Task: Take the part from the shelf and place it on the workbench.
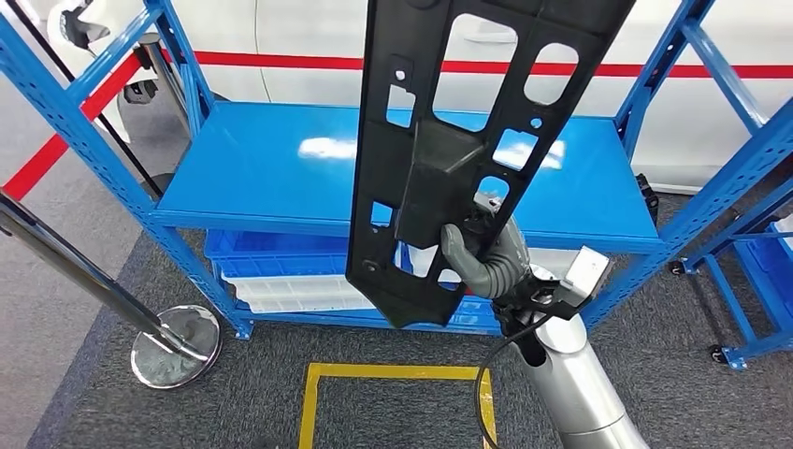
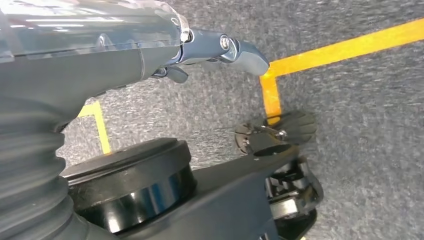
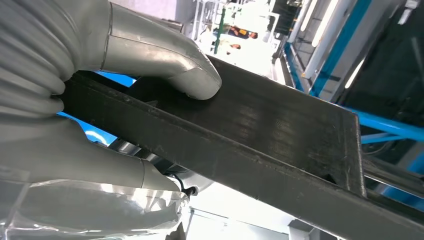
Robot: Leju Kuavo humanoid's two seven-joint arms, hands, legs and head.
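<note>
**Head view: right hand holds one black part up before the blue shelf**

Head view, from left to right: one chrome barrier post (image 1: 112, 295) leans in from the left edge and stands on its round base on the grey carpet. Beside it is the blue shelf (image 1: 281, 178), with one wide blue board on top and, under it, a blue crate (image 1: 271, 254) stacked on a white one. One yellow square outline (image 1: 313, 402) is marked on the carpet in front of the shelf. To the right, the silver right arm rises from below, and the right hand (image 1: 477, 257) grasps the black part (image 1: 439, 159) near its lower end. The part is one long flat plastic panel with several cut-out openings; it stands almost upright, a little tilted, in the air in front of the shelf board.

Right wrist view shows the grey thumb (image 3: 165, 62) pressed on one face of the part (image 3: 260, 130), and the rest of the hand under it.

Left wrist view shows the left hand (image 2: 220, 52) over the grey carpet near a yellow line (image 2: 345, 45), holding nothing; whether its fingers are spread or curled, I cannot tell.
</note>
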